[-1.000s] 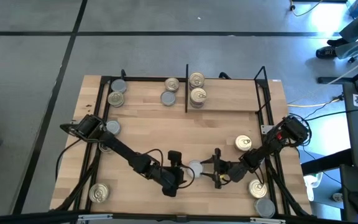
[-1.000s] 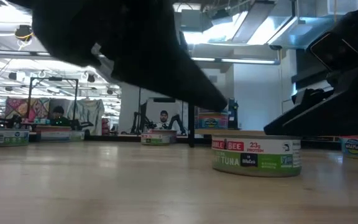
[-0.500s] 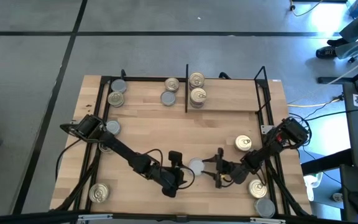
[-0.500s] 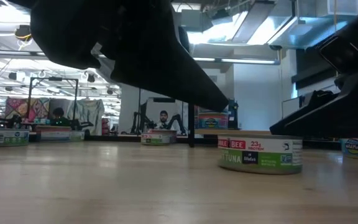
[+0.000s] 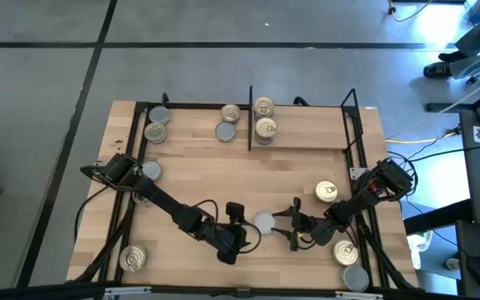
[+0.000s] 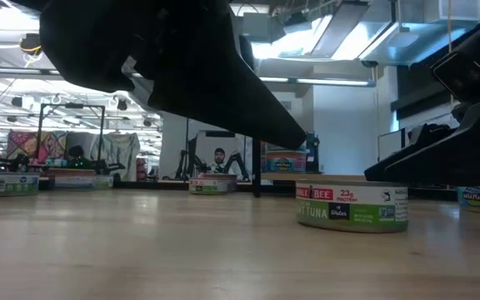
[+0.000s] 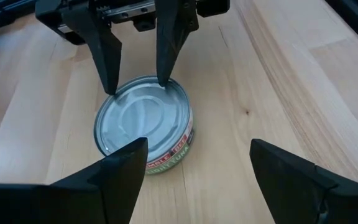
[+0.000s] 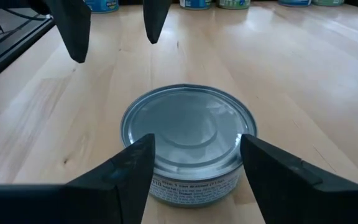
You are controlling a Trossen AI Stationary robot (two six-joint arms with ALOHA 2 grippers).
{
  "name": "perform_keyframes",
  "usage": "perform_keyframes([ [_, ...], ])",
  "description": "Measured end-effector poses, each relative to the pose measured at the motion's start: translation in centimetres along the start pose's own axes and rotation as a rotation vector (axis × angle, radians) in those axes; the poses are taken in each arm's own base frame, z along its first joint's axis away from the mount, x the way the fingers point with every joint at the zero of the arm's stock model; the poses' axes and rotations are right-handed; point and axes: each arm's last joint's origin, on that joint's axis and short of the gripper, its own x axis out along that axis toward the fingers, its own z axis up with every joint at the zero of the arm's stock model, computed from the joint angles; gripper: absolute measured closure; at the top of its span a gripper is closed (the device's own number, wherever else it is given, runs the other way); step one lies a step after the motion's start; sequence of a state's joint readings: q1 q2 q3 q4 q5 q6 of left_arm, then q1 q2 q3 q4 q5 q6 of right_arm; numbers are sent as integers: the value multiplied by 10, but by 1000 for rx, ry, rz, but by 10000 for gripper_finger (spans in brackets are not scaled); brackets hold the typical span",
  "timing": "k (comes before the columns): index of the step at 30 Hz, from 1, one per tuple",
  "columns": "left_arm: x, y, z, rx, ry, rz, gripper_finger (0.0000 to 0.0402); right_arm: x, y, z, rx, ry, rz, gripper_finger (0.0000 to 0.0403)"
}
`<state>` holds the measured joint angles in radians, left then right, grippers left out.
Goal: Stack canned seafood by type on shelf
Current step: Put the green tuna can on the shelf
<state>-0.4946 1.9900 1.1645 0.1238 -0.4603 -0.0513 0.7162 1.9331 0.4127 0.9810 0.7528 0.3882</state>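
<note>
Tuna tin on pale wooden desk, lab room behind, between both grippers' open jaws, ungripped.

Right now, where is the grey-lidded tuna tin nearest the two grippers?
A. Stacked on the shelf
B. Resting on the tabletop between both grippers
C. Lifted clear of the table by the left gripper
B: the tuna tin sits on the tabletop, with the left gripper and right gripper flanking it.

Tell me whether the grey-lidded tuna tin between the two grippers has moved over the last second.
Yes. In the low view the tuna tin has slid slightly right, away from the black shelf divider behind it.
</note>
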Motion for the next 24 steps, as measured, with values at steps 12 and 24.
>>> perform_keyframes([
  [12, 3, 7, 0, -34, 3, 31, 119, 4, 8, 10, -29, -55, 52, 166],
  [24, 3, 8, -4, -175, 44, 36, 119, 2, 29, 56, -130, -60, 191, 166],
])
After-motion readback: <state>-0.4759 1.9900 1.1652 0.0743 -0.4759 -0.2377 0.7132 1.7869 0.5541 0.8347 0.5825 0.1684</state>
